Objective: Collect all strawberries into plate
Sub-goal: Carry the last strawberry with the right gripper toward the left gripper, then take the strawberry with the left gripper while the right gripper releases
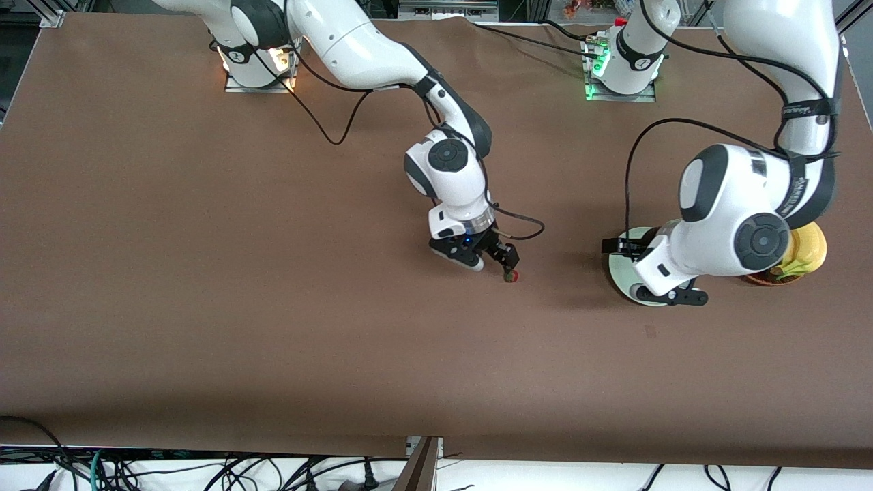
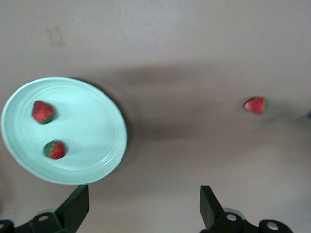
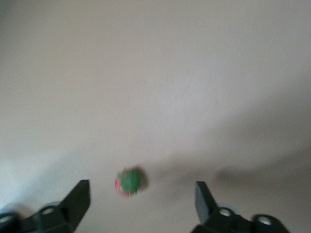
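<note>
- Round, shallow, pale mint-green plate [image 2: 104, 167] with raised rim: holds two small red strawberries with green caps [image 2: 43, 112] [image 2: 54, 149], lying apart from each other.
- Third small red strawberry [image 1: 511, 275]: on the brown table [image 1: 204, 273], well apart from the plate toward the right arm's end.
- Right gripper [image 1: 488, 262]: fingers spread wide, empty, just above the third strawberry.
- Left gripper [image 2: 146, 208]: fingers wide, empty, over the plate's edge.
- Brown wicker basket [image 1: 764, 278] beside the plate holds a yellow item [image 1: 808, 249].
</note>
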You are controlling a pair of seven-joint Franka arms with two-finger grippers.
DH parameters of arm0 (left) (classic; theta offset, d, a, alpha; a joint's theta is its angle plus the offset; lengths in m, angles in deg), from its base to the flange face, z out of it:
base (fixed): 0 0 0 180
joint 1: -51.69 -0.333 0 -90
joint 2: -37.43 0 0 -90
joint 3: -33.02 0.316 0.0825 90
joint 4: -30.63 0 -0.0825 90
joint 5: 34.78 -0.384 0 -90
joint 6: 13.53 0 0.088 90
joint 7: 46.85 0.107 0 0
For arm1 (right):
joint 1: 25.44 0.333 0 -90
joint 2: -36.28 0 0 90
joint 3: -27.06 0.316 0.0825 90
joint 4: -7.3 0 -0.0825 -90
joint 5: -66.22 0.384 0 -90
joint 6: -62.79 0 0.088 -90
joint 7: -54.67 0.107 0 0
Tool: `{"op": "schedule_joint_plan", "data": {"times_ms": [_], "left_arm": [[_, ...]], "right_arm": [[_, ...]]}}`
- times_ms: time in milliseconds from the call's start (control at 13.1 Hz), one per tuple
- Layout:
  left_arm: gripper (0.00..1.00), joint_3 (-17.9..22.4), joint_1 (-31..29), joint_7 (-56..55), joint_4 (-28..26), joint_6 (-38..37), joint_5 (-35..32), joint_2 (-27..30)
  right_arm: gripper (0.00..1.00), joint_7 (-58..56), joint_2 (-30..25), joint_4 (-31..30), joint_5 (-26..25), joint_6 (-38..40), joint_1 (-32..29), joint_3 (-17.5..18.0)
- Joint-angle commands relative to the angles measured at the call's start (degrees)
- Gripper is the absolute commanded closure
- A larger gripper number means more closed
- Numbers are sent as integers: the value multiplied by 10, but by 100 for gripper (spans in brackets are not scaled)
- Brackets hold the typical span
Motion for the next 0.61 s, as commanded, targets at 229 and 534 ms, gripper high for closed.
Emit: {"op": "schedule_joint_plan", "data": {"times_ms": [229,534], "left_arm": [[2,4,70,-112,4,126,47,-69],[1,5,126,-219,3,247,42,-132]], "right_arm": [[0,-286,-124,-5,-5,285,-102,6],[0,-456,-169,-6,-10,427,-189,7]]}}
